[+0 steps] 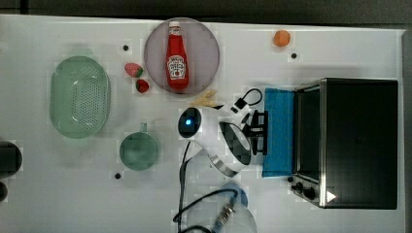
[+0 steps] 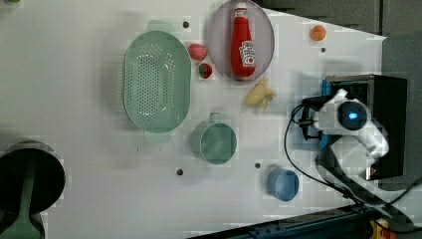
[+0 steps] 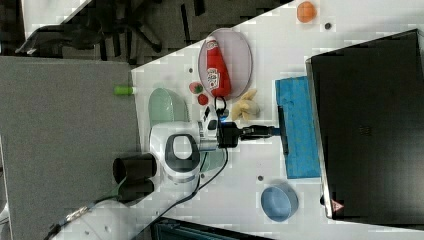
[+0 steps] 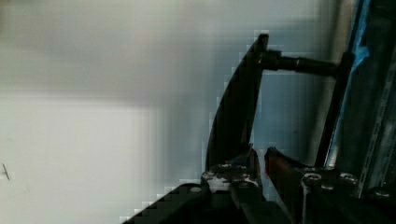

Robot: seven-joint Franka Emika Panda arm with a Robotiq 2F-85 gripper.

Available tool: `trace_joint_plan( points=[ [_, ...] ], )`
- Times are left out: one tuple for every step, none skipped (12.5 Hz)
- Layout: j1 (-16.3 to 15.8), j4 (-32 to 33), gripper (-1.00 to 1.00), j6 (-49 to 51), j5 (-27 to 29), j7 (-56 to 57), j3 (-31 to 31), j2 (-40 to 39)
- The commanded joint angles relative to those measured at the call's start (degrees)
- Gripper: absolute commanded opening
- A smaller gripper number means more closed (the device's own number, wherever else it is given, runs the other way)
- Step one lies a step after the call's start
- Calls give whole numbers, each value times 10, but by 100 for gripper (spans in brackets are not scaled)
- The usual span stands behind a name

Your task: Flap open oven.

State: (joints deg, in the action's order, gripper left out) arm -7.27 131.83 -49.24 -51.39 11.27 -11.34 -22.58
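The end effector (image 1: 260, 132) sits at the bar handle (image 1: 265, 132) of the door (image 1: 279, 132); in the wrist view its fingers (image 4: 240, 163) look pinched nearly together beside the bar, though whether they hold it I cannot tell. The blue glass door lies flapped down flat, so the task looks about done. The handle is the stiff part to take; the glass is likely slick and fragile. Beyond stands the oven (image 1: 357, 141), seemingly heavy, on the worktop (image 1: 58, 184) at the top view's right.

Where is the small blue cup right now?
In the right view the small round blue cup stands on the white table, just below the folded-down blue glass door of the black toaster oven.
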Motion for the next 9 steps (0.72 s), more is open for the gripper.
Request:
trace_joint_plan(
  points=[
    [-24, -9, -65, 8, -42, -150, 0, -37],
    [-30, -15, -65, 6, -46, -164, 1, -53],
    [-35, -22, -65, 6, -46, -170, 2, -66],
    [-38, -31, -65, 13, -46, -171, 2, -76],
    [-39, -38, -65, 20, -46, -171, 2, -77],
    [-39, -47, -65, 12, -44, -171, 4, -74],
    [-40, -57, -65, 1, -38, -171, 7, -67],
    [-40, -69, -65, -7, -26, -171, 12, -56],
    [-40, -82, -65, -9, 5, -174, 14, -41]
  ],
)
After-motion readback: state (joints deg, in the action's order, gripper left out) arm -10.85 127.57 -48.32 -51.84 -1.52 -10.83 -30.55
